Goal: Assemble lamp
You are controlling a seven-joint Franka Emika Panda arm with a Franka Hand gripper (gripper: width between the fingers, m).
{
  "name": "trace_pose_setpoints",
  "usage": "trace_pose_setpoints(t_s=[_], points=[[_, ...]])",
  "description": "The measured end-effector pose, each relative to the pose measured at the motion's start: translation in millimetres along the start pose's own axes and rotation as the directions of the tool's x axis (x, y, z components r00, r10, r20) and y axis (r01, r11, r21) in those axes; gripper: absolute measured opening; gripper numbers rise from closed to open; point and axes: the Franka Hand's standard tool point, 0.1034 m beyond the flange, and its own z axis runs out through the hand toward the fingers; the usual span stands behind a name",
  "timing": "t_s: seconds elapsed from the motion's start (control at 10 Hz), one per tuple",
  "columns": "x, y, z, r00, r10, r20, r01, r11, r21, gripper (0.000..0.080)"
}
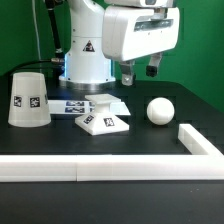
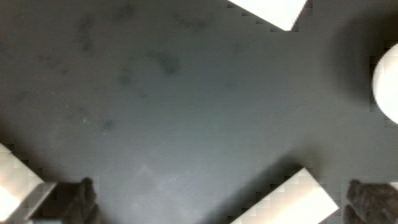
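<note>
gripper (image 1: 140,75): we see its fingers spread apart, gripping nothing, hovering over the table (image 1: 60,145).
bulb (image 1: 160,110): on the table below the gripper, slightly toward the exterior view's right.
base (image 1: 103,120): flat, below the gripper, toward the exterior view's left.
shade (image 1: 28,99): wide end down, well apart from the gripper, further left.

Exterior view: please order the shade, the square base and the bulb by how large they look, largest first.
1. shade, clearly largest.
2. square base, lower and flatter.
3. bulb, smallest.
They sit at similar depth, so the order seems safe.
</note>
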Motion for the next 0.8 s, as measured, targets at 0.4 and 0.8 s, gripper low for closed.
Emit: trace_pose_setpoints(t_s=[0.4,0.8], points=[[-0.2,-0.2,0.8,1.000,0.001,0.001,-0.001,1.000,0.001,0.0699],[-12.4,-0.3,5.6,0.999,0.049,-0.018,-0.050,0.999,-0.019,0.0699]])
